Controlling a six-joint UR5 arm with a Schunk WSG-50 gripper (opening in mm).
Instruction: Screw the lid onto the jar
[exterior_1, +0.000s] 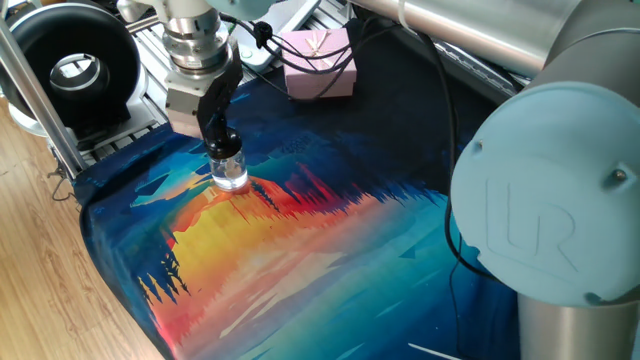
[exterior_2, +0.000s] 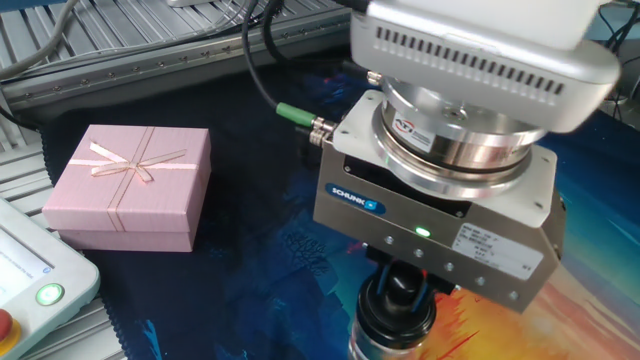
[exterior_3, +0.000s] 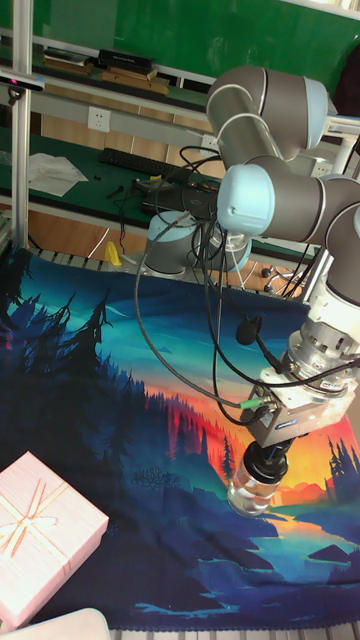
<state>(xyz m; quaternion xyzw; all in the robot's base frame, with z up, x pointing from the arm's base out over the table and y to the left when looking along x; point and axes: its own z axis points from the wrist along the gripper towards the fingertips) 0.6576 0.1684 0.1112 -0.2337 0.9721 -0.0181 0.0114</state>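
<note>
A printed cloth (exterior_1: 300, 250) of dark forest and orange sunset covers the table, and everything here is placed against it. The robot arm (exterior_3: 270, 130) reaches down over the cloth's orange and blue part, its wrist block tilted rather than square to the camera in the other fixed view. A pink gift box (exterior_2: 130, 188) tied with a ribbon bow sits on the dark edge of the cloth, well apart from the arm's tip. At that tip the gripper (exterior_1: 222, 142) points straight down, its fingers closed around the lid (exterior_2: 397, 300), a small black cap. The lid sits on top of the jar (exterior_1: 231, 174), a tiny clear glass one standing upright on the cloth where the blue meets the orange. In the tall fixed view the jar (exterior_3: 252, 490) shows just under the black fingers, its rounded body resting on the cloth.
</note>
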